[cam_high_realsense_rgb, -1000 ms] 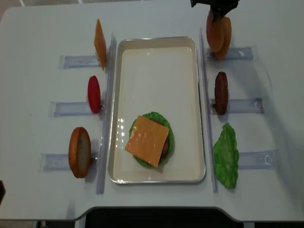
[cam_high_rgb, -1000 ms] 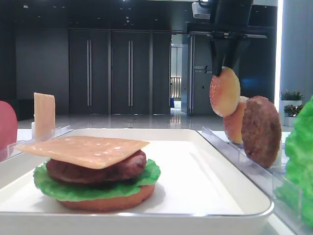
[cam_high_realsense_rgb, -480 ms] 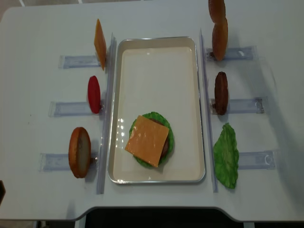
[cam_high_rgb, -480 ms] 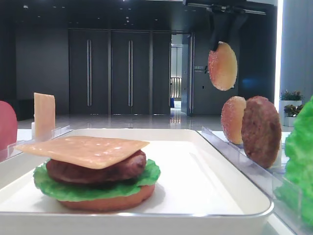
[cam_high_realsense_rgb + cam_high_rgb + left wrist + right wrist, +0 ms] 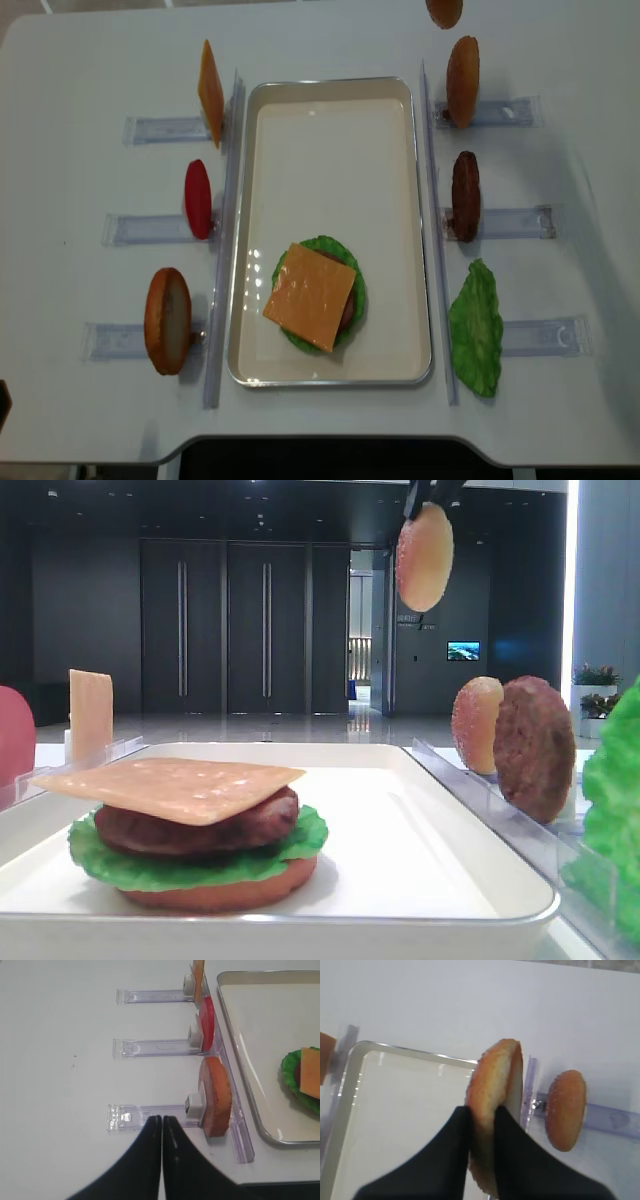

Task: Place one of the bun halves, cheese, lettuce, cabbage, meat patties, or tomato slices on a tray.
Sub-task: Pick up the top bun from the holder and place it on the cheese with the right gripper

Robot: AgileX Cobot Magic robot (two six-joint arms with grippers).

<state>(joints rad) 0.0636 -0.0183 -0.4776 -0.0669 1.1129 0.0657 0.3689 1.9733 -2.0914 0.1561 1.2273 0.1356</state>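
Observation:
My right gripper [image 5: 482, 1114] is shut on a domed golden-tan bun half [image 5: 495, 1085], which it holds on edge. The bun half [image 5: 424, 542] hangs high above the far right corner of the white tray [image 5: 330, 150]. On the near part of the tray lies a stack of bottom bun, green lettuce [image 5: 352, 305], dark meat patty [image 5: 200, 830] and a square of cheese [image 5: 310, 296]. My left gripper [image 5: 162, 1119] is shut on nothing, well above the table near its left edge.
Clear slotted racks flank the tray. On the left stand a cheese slice [image 5: 210, 92], a tomato slice [image 5: 198, 198] and a bun half [image 5: 167, 320]. On the right stand a bun half [image 5: 462, 80], a patty [image 5: 465, 195] and a lettuce leaf [image 5: 475, 340].
My right gripper has lifted the bun half up out of the far right rack and carried it leftward towards the tray. The left gripper has not moved.

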